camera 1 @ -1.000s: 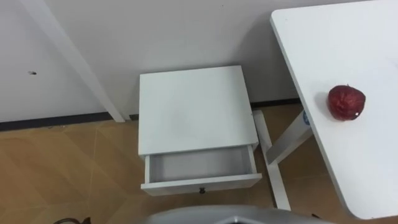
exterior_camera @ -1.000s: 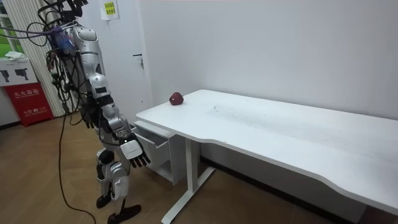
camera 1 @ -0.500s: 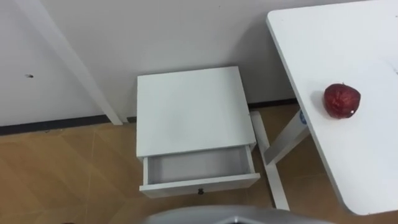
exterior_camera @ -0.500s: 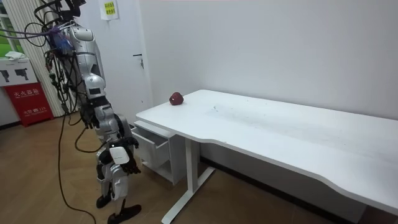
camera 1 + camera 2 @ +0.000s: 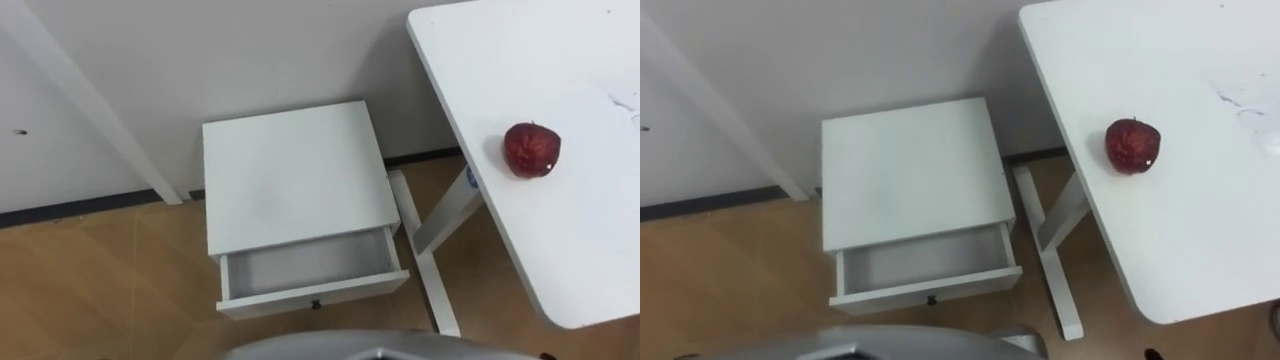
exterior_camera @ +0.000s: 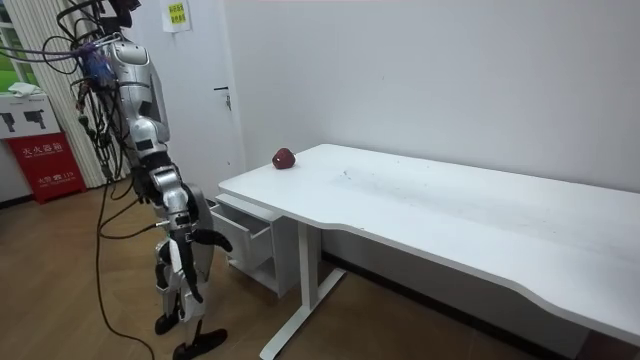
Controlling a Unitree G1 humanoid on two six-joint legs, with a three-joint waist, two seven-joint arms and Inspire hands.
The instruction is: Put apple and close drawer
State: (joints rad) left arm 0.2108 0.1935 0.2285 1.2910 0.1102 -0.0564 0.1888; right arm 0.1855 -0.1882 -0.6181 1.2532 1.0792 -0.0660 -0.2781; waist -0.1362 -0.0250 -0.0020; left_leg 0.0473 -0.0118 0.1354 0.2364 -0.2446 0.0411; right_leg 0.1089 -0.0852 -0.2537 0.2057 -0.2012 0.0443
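Apple: the dark red, round apple lies on the white tabletop, near the table's left edge and toward its far corner by the wall. Nothing touches it.
Table: I see it on my right in the eye views. A white leg with a flat foot stands under it on the floor.
Cabinet: a small white square bedside cabinet stands against the white wall, just left of the table leg and close to its foot.
Drawer: the white drawer under the cabinet top is pulled out toward me. Its pale inside is bare, and a small dark knob sits at the middle of its front panel.
Floor: brown wood-pattern boards, with a dark skirting strip along the foot of the wall.
Stance: in the room view I stand upright at the room view's left, facing the cabinet, with the table's corner to my right.
Right hand: it hangs low at about the drawer's height, short of the cabinet and well apart from the apple. It is open.
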